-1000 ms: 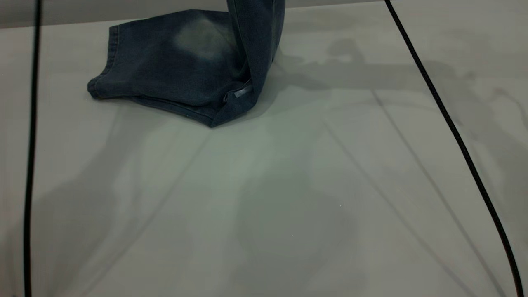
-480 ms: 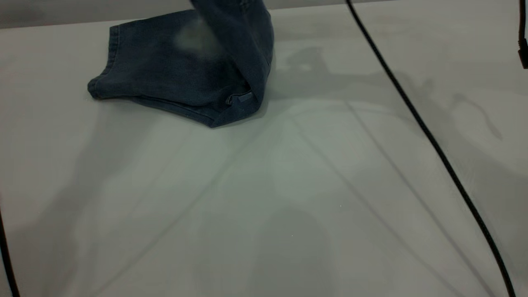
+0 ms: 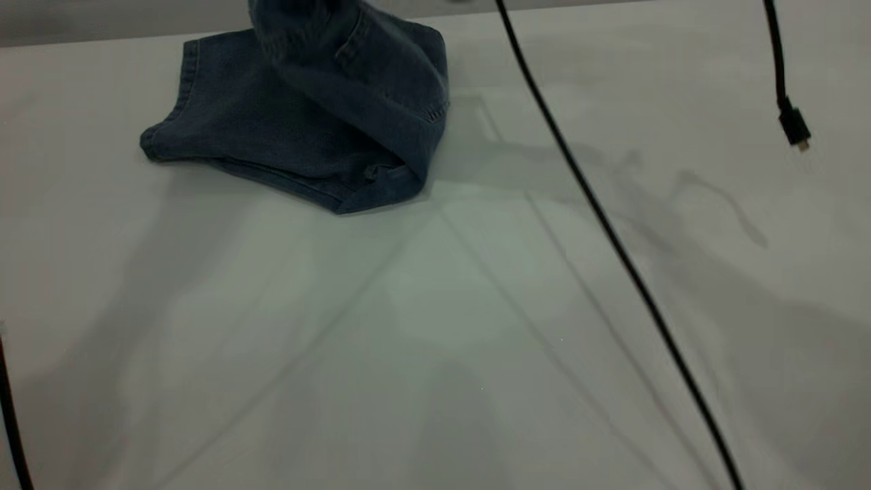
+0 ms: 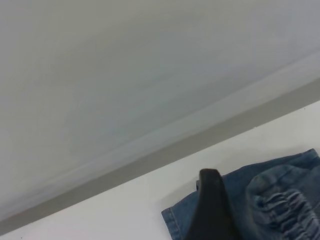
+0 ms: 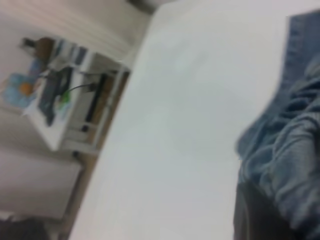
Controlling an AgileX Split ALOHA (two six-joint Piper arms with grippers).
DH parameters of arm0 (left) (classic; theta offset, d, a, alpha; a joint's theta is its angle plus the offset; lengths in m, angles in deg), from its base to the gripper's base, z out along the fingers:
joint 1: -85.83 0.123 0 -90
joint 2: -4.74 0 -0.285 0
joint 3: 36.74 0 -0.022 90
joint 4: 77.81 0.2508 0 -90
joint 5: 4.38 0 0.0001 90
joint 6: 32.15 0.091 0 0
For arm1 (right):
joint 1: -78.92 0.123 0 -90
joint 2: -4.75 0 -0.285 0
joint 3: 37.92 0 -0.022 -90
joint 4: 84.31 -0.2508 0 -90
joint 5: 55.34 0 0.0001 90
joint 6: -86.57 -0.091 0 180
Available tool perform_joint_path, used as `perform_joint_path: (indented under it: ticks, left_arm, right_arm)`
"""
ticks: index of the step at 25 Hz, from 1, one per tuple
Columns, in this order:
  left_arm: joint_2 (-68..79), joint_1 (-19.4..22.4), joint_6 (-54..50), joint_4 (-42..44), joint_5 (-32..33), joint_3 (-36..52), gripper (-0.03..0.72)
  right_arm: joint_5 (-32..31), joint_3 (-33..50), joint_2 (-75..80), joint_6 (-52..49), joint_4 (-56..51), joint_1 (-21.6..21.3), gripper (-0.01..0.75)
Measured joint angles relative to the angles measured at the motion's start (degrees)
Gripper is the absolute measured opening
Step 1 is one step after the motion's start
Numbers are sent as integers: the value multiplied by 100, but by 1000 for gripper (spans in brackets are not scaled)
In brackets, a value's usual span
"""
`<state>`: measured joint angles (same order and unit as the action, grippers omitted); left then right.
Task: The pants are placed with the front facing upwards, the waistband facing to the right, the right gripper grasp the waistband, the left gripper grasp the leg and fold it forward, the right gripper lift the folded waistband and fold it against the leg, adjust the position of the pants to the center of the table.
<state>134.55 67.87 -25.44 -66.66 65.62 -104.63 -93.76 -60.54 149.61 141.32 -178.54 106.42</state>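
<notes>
Toward the far left of the worktop (image 3: 476, 306) lie the pants (image 3: 272, 136), well off its middle, already doubled lengthwise, with their upper half raised and arched back over the legs. The waistband (image 4: 287, 207), puckered and gathered, hangs above the leg fabric in the left wrist view, so the step in hand seems to be the second fold, bringing the waistband over against the leg. The right pincer (image 5: 260, 215) shows only as a dark shape pressed against bunched denim; it appears clamped on the waistband, though its fingers cannot be seen plainly. The left pincer (image 4: 212, 210) hovers near the hem of the leg, and whether it is apart or together cannot be told. A black cable (image 3: 612, 238) crosses the worktop to the right. The next move likely calls for lowering the waistband flat onto the legs, letting go, then sliding the bundle to the centre.
</notes>
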Motion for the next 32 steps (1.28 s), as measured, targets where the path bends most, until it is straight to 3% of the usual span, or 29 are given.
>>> perform_joint_path:
  ticks: [4, 7, 14, 17, 25, 32]
  left_arm:
    - [0, 0, -5, 0, 0, 0, 463]
    - [0, 0, 8, 0, -2, 0, 463]
    - [0, 0, 8, -47, -7, 0, 463]
    - [0, 0, 8, -58, -7, 0, 463]
    - [7, 0, 8, -72, -7, 0, 463]
    - [48, 0, 8, -270, -7, -5, 463]
  right_arm:
    - [194, 0, 325, 174, -472, 103, 111]
    - [12, -18, 512, 454, -588, 114, 172]
    - [-58, -119, 582, 492, -579, 109, 539]
    - [-52, -290, 582, 380, -575, 49, 622]
    - [-472, -1000, 575, -745, 790, -570, 598]
    - [-1523, -1838, 575, -1863, 2600, -1467, 594]
